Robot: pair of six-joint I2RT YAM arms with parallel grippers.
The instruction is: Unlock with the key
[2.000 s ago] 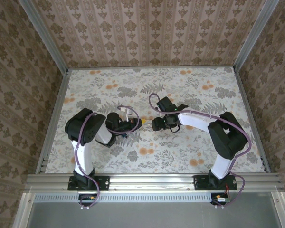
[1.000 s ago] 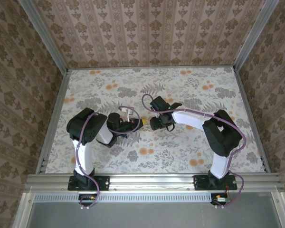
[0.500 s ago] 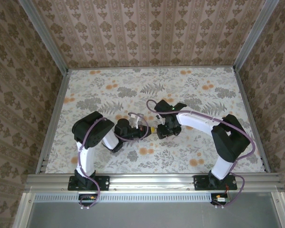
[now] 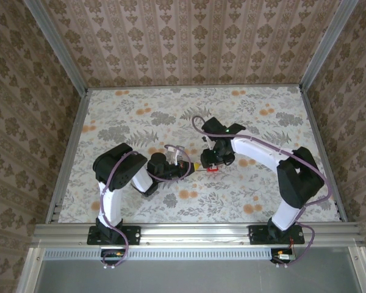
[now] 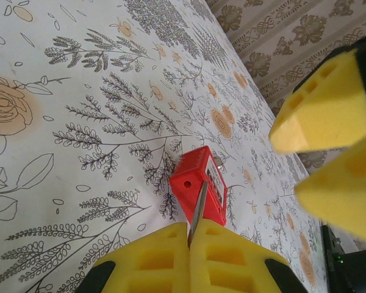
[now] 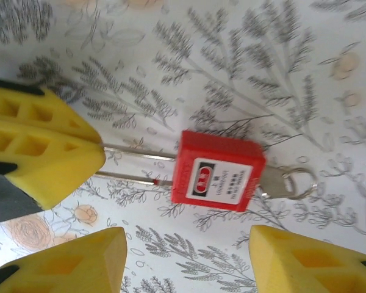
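My left gripper (image 5: 189, 227) is shut on the thin metal shackle (image 6: 134, 165) of the small red padlock (image 6: 216, 177), holding it low over the flowered tabletop. The padlock also shows in the left wrist view (image 5: 201, 189) and in the top view (image 4: 212, 168). The key (image 6: 287, 183) sticks out of the padlock's end opposite the shackle, showing as a metal piece with a ring. My right gripper (image 6: 189, 262) hovers open just beside the padlock, its yellow fingers (image 6: 311, 262) apart and touching nothing. From above, the two grippers (image 4: 192, 168) (image 4: 215, 159) meet mid-table.
The flowered table (image 4: 140, 110) is walled by patterned panels at the back and sides. A metal rail (image 4: 195, 232) runs along the near edge by the arm bases. Purple cables loop over both wrists.
The left gripper carried the padlock right and nearer over the last second. The right gripper pulled back slightly from the padlock's end, so the red body now shows beneath it.
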